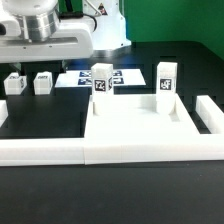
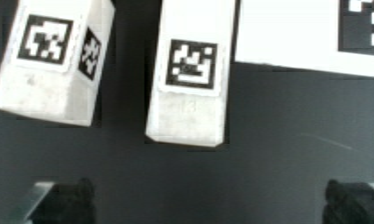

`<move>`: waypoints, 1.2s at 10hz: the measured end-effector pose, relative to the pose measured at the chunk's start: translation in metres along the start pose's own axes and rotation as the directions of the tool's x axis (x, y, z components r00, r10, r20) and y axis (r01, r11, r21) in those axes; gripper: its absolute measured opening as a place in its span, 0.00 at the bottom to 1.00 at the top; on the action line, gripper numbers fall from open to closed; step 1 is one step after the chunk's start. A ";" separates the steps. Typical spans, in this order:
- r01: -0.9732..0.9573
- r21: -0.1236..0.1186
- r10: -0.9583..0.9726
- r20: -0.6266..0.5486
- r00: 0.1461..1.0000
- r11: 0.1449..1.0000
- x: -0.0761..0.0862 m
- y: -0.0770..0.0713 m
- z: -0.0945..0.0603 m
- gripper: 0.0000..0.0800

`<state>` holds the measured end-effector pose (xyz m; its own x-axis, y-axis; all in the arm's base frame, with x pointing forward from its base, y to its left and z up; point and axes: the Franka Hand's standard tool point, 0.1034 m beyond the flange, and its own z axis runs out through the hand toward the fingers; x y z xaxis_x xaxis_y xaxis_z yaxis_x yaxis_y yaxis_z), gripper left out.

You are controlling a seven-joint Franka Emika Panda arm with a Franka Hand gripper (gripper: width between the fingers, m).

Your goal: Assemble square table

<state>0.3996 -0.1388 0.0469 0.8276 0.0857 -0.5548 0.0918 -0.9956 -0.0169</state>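
Observation:
The square table's white slab (image 1: 135, 125) lies against the front wall. Two white tagged legs stand upright at its far corners, one (image 1: 102, 80) towards the exterior view's left, the other (image 1: 166, 82) towards its right. Two more loose legs (image 1: 15, 83) (image 1: 43, 81) rest on the black table at the left. My gripper (image 1: 35, 40) hangs above that pair. In the wrist view both loose legs (image 2: 59, 65) (image 2: 198, 75) lie side by side ahead of my open gripper (image 2: 205, 205). Its dark fingertips (image 2: 59, 200) have only bare table between them.
The marker board (image 1: 85, 78) lies flat to the right of the loose legs, and its corner (image 2: 326, 30) shows in the wrist view. A long low white border wall (image 1: 40, 152) runs along the front, with a side piece (image 1: 210, 110) at the exterior view's right.

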 end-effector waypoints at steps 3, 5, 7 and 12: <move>-0.037 0.020 0.029 0.292 0.956 0.999 0.007 0.008 0.010 0.81; -0.057 0.027 0.044 0.356 0.933 0.998 0.002 0.014 0.019 0.81; -0.052 0.026 0.039 0.356 0.934 0.998 0.003 0.013 0.019 0.81; -0.088 0.020 0.067 0.491 0.868 0.996 -0.021 0.000 0.066 0.81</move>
<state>0.3461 -0.1429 0.0038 0.4527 -0.0107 -0.8916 0.0075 -0.9998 0.0159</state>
